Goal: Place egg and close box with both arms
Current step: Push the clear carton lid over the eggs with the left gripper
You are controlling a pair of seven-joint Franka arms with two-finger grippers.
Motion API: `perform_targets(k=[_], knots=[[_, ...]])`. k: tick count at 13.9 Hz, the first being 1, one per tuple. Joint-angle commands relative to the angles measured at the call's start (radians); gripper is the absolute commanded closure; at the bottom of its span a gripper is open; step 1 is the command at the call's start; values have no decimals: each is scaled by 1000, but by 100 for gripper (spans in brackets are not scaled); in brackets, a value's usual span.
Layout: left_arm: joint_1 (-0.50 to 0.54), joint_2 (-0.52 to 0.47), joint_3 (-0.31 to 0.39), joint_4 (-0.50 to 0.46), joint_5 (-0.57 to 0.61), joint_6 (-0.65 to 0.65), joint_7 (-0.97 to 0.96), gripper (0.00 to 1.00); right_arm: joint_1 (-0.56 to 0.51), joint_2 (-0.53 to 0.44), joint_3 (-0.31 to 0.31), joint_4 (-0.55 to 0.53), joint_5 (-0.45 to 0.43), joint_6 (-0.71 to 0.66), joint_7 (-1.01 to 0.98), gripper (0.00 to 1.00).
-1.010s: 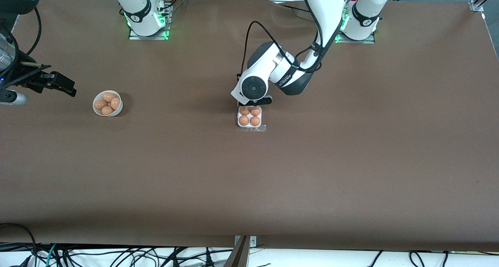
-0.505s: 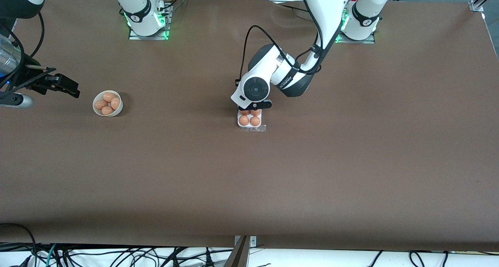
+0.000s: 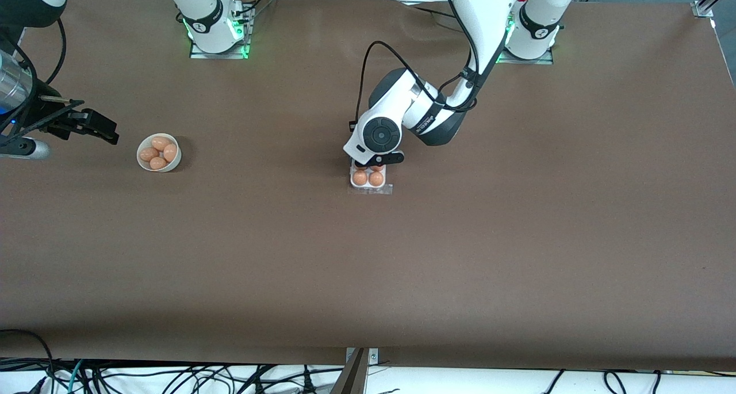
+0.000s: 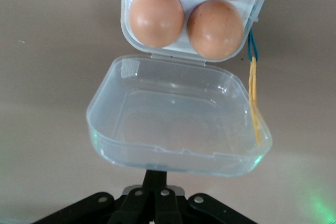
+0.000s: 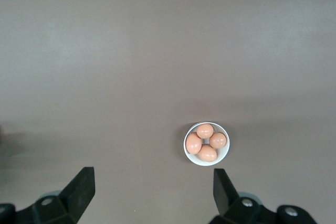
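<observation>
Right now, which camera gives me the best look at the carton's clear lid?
The left wrist view: the lid fills it, swung open off the egg tray, with the left tool shut at its edge. The front view shows only a sliver below the wrist. The right wrist view misses it.

tabletop [image 3: 517, 238]: plain matte brown
box [image 4: 178, 124]: clear lid, whitish tray
eggs in box [image 4: 157, 17]: orange-brown, faintly speckled
bowl [image 3: 172, 163]: white
eggs in bowl [image 5: 206, 141]: orange-brown
strands beside box [image 4: 254, 93]: yellow and blue
arm bases [image 3: 217, 43]: green-lit
</observation>
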Motion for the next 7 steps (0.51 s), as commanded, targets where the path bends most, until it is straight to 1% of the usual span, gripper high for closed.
perform_targets(k=[1, 5, 7], knots=[[-4, 12, 19, 38, -11, 6, 0, 98, -4, 0, 5, 12, 1, -13, -6, 0], [13, 12, 21, 52, -12, 34, 3, 98, -4, 0, 5, 12, 1, -12, -6, 0], [13, 15, 21, 55, -11, 70, 3, 98, -5, 0, 5, 12, 1, -12, -6, 0]])
